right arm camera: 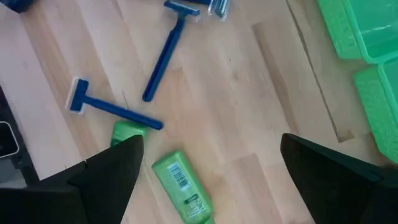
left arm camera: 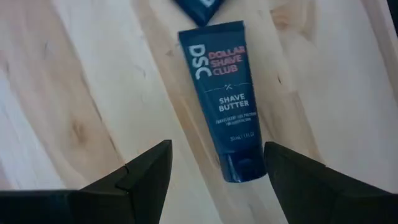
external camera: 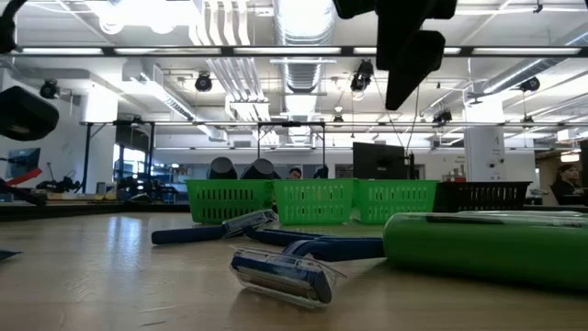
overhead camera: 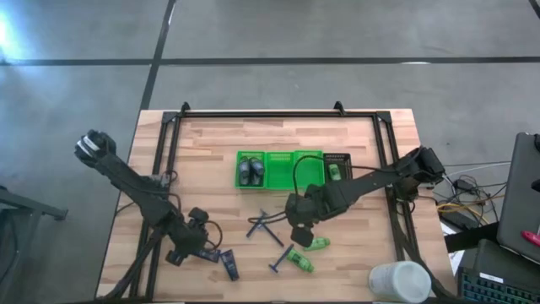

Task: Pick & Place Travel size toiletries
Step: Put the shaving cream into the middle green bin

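My left gripper is open above the near left of the table, its fingers on either side of the cap end of a dark flat tube that lies flat. A second dark tube lies just beyond it. My right gripper is open and raised over the table's middle, above two bright green mini bottles and blue razors. Grey oval bottles stand in the tray's left compartment.
The green three-compartment tray sits at the table's centre with the black slotted bin on its right, a green item inside. A white round container stands at the near right corner. In the low view a razor lies nearest.
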